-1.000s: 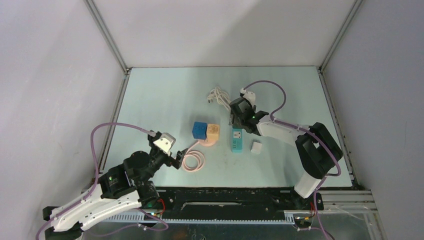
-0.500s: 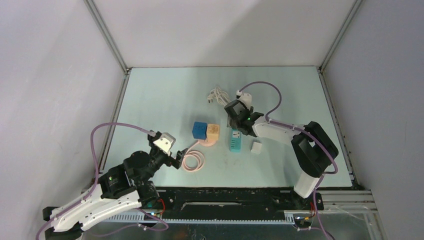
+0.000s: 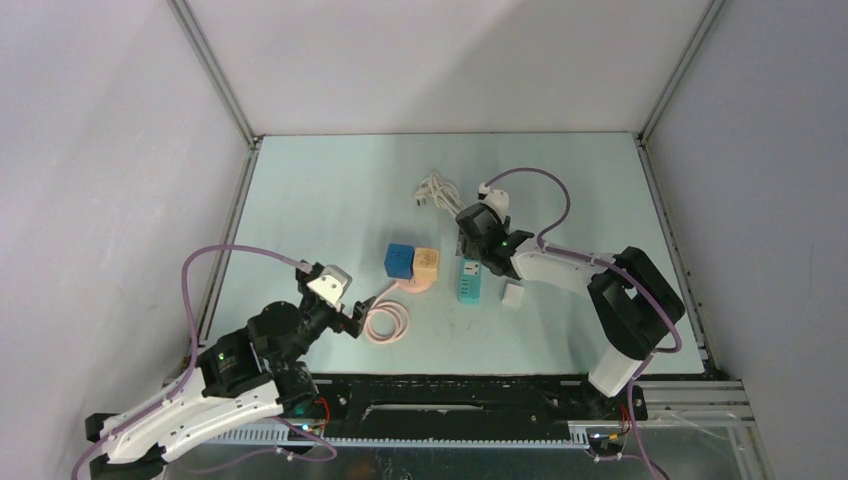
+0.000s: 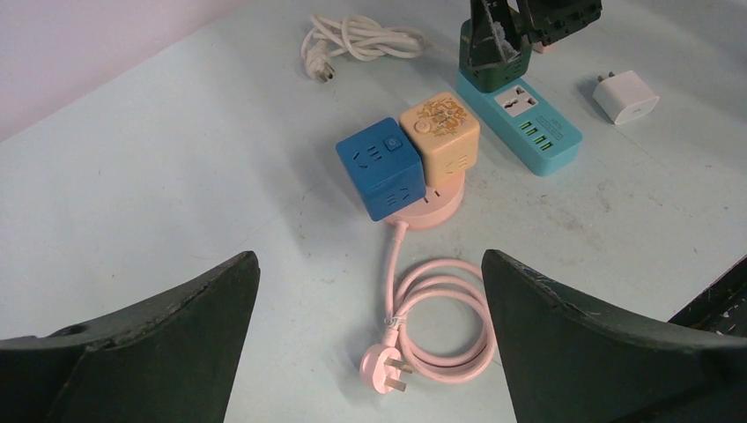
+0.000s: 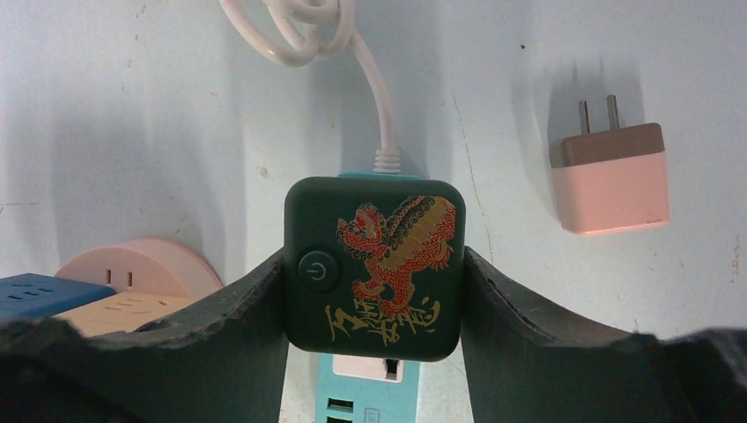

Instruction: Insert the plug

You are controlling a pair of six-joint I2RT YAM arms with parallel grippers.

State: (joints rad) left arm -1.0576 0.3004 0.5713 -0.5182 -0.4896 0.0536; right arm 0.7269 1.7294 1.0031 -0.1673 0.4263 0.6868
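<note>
A dark green cube plug [image 5: 373, 267] with a red and gold dragon print and a power button is clamped between my right gripper's [image 5: 373, 291] fingers. It sits over the far end of the teal power strip [image 5: 368, 397], hiding that end; I cannot tell whether its pins are seated. In the top view the right gripper [image 3: 478, 232] is at the far end of the strip [image 3: 472, 283]. My left gripper [image 4: 368, 260] is wide open and holds nothing, hovering above a coiled pink cord with its plug [image 4: 385, 369].
A blue cube [image 3: 399, 260] and a tan cube [image 3: 427, 263] sit on a pink round socket base [image 3: 415, 285]. A small white charger [image 3: 513, 296] lies right of the strip. A bundled white cable [image 3: 437, 192] lies behind the strip.
My right gripper, still holding the green cube, swung slightly left and away, then came back a little over the strip's far end. The left arm has not moved.
</note>
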